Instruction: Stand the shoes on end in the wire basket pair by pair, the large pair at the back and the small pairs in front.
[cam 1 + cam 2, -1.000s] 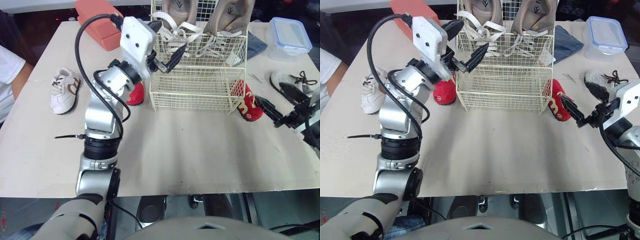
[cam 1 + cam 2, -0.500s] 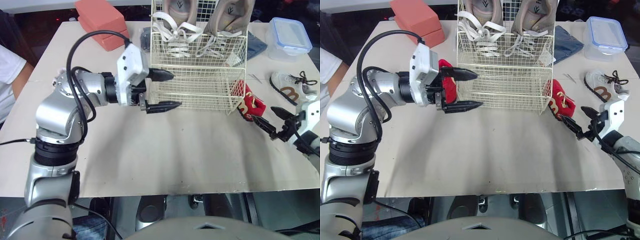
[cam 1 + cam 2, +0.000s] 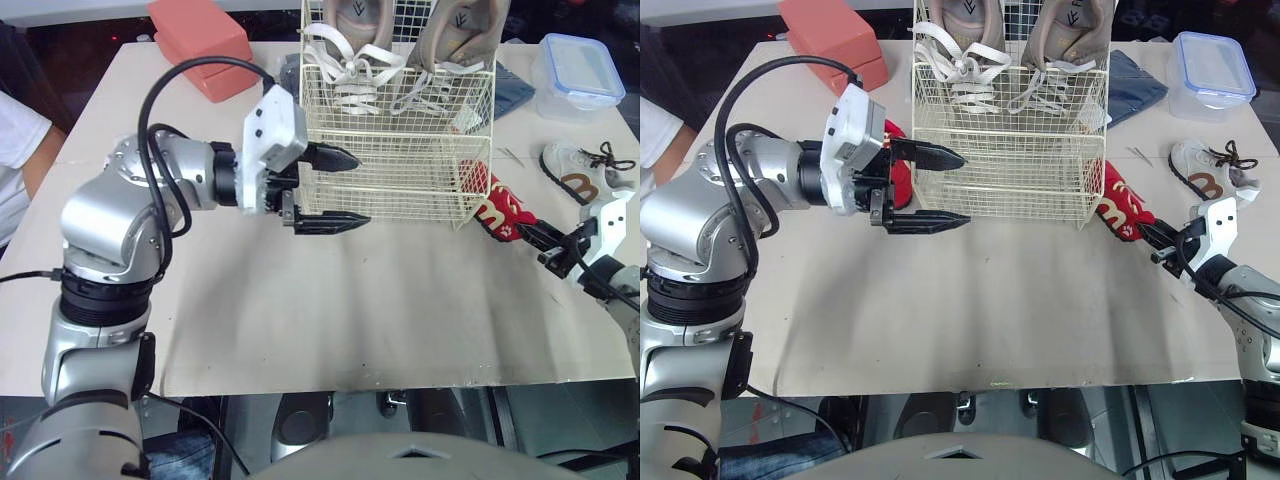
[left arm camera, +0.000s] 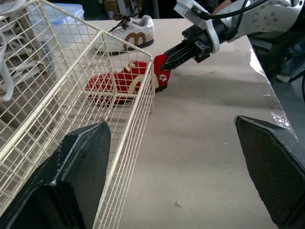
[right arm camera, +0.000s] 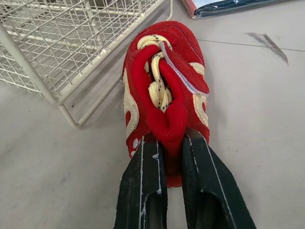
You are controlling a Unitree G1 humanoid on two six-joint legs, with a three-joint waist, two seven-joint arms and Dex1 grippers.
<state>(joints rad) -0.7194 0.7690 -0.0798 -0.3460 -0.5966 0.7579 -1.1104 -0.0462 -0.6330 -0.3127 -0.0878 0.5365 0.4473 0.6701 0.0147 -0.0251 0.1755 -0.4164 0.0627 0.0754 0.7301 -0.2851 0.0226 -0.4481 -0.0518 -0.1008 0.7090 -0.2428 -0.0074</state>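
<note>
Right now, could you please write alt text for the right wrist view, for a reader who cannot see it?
The right tool grips the heel of a red shoe with cream laces, lying on the pale table. A corner of the wire basket stands close beside the shoe.

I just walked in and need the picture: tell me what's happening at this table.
The robot is loading shoes into the wire basket. Its right hand is shut on the heel of a red shoe lying on the table beside the basket. Its left hand hangs open in front of the basket, holding nothing. The large tan pair stands on end at the back; no small pair is in yet.
</note>
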